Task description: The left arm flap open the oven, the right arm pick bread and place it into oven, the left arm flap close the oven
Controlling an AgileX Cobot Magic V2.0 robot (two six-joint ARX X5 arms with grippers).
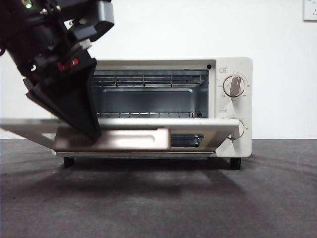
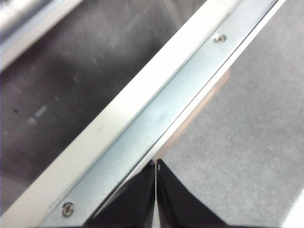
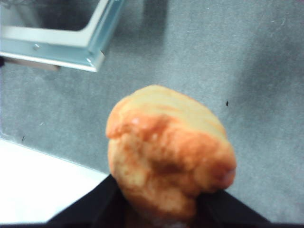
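Front view, left to right. The left hand (image 1: 81,116), a black wedge on a dark arm descending from the upper left corner, has its tip at the handle of the lowered door (image 1: 143,130), left of the middle. In the left wrist view its two jaws lie pressed together with nothing between them, the tip (image 2: 156,166) meeting the door's metal-trimmed edge (image 2: 156,118). The oven (image 1: 228,99) stands on the dark surface (image 1: 158,198); its door is folded down almost level, the bar handle (image 1: 119,139) facing the camera, and the wire racks (image 1: 148,79) inside are exposed. Two round knobs (image 1: 234,86) sit one above the other on the right panel. The right hand (image 3: 161,209) is out of the front view; in the right wrist view its jaws grip the bread (image 3: 166,152), held above the surface, with a corner of the open door (image 3: 90,52) beyond it.
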